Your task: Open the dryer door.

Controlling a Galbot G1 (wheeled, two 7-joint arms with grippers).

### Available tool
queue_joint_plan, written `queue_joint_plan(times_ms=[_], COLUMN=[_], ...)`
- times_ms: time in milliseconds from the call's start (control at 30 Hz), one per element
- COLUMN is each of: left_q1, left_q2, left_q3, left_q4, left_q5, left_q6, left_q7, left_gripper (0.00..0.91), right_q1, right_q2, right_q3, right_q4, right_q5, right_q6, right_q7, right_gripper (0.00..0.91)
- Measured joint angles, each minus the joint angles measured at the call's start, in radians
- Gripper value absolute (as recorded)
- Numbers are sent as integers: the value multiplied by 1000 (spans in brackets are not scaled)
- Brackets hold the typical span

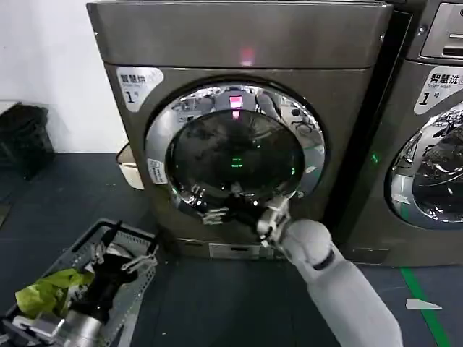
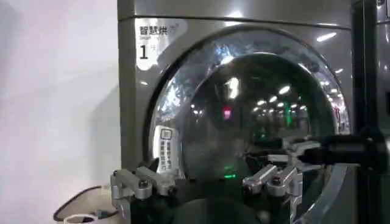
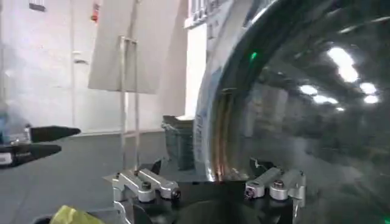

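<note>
- Gleaming round door: chrome ring, dark glass, sitting closed.
- Right gripper is reaching its lower rim, jaws apart.
- Left gripper is hanging low, jaws apart.

A grey dryer body stands on a dark floor, carrying a white "1" sticker at its upper left corner. A neighbouring machine stands just beside it on the right, with its own "1" sticker. Green tape runs across the floor near that machine. At the lower left sits a wire basket holding a yellow-green cloth. A dark crate rests by the white wall, and a cream tub sits beside the dryer's left side.
</note>
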Motion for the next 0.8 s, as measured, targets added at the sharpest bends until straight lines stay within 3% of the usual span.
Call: queue_joint_plan(times_ms=[233,500,800], left_q1=[5,6,10], left_q2=[-1,-3,-1], left_q3=[-1,-1,-4], left_q4=[-1,-1,-1], left_q5=[7,9,12], left_q6=[-2,-4,-6], left_q7=[1,1,2], left_gripper=[907,907,907], right_q1=[44,83,120], right_q2=[47,87,133], right_q3=[-45,-69,-98], right_q4=[-80,-153,-234], right_q5=[-1,-36,-38], right_q6=[-1,46,47], right_q7=[-5,-30,-18], right_gripper=[907,907,907])
